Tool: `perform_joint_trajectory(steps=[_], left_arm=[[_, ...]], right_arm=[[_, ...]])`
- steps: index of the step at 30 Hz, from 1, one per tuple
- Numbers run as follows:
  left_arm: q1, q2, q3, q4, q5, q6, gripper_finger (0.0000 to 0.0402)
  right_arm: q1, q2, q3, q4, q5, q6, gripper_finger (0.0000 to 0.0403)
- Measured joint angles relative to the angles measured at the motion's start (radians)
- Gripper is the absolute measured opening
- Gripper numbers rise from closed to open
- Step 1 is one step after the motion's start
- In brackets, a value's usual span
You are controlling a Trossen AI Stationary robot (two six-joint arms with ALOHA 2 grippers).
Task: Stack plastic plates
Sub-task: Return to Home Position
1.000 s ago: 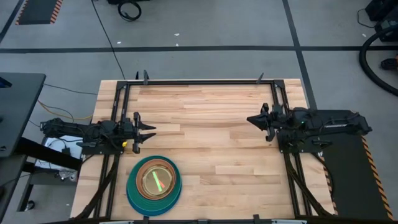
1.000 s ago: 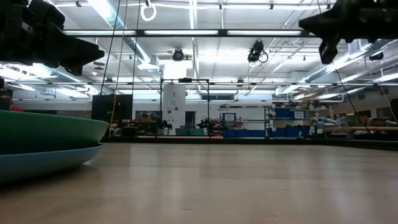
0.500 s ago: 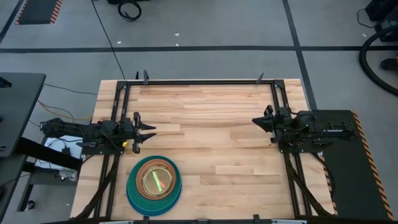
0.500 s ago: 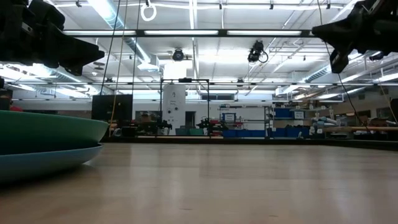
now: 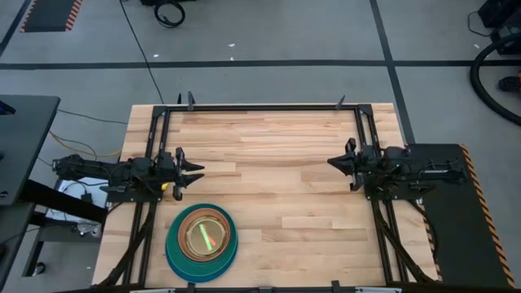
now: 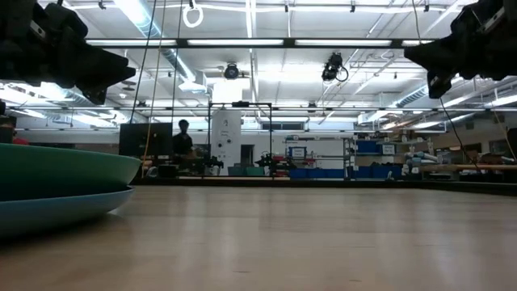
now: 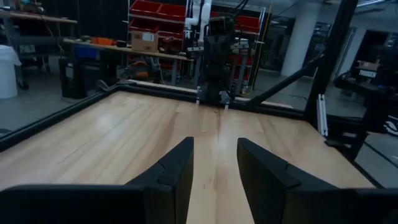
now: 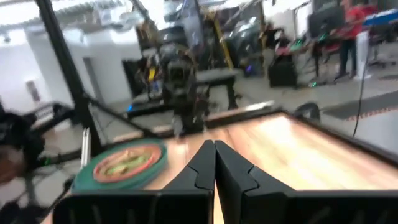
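Observation:
The plastic plates stand in one stack (image 5: 202,242) near the table's front left. A blue plate rests on the wood, a teal one lies on it, and brownish, orange and green ones lie inside. The low view shows the stack (image 6: 56,190) at the left, and the right wrist view shows the stack (image 8: 124,163) too. My left gripper (image 5: 198,169) hovers open at the table's left edge, just beyond the stack, pointing level toward the right; nothing is between its fingers (image 7: 177,174). My right gripper (image 5: 330,161) hovers shut and empty at the right side, pointing left.
A black frame (image 5: 260,107) runs along the table's far edge and both sides. Bare wood (image 5: 269,179) lies between the two grippers. A person (image 6: 183,139) stands far off in the room behind the table.
My right arm has barely moved across the table. Its gripper has sunk a little and rolled slightly, still shut. The stack has not moved.

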Motion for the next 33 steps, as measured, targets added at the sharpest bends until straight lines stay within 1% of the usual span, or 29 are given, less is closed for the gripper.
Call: perform_joint_trajectory(steps=[3, 6, 10, 16, 33], left_arm=[[0.000, 0.000, 0.000, 0.006, 0.000, 0.003, 0.0130], [0.000, 0.000, 0.000, 0.028, 0.000, 0.015, 0.0130], [0.000, 0.000, 0.000, 0.042, 0.000, 0.031, 0.0130], [0.000, 0.000, 0.000, 0.043, 0.000, -0.046, 0.0130], [0.000, 0.000, 0.000, 0.044, 0.000, -0.044, 0.0130]], right_arm=[[0.000, 0.005, -0.002, -0.052, -0.060, 0.023, 0.0011], [0.000, 0.010, -0.002, -0.056, -0.093, 0.053, 0.0011], [0.000, 0.011, -0.002, -0.049, -0.095, 0.056, 0.0011], [0.000, 0.011, -0.002, -0.043, -0.095, 0.058, 0.0011], [0.000, 0.011, -0.002, -0.043, -0.095, 0.058, 0.0011]])
